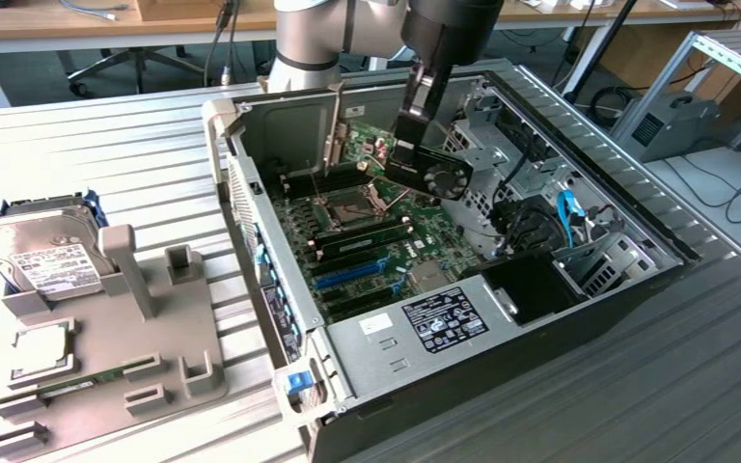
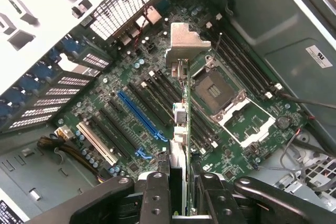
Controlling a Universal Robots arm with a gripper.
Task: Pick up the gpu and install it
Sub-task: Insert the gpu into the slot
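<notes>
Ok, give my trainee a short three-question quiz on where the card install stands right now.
1. True or false: the gpu is already seated in a motherboard slot.
2. What does the gripper hold? A) hard drive B) gpu C) RAM stick
3. Where does the hard drive sit in the exterior view?

Key:
1. False. It hangs above the board inside the open computer case, clear of the slots.
2. B. The fingers clamp the card edge-on.
3. On the exterior view's left, in the grey parts holder outside the case.
</notes>
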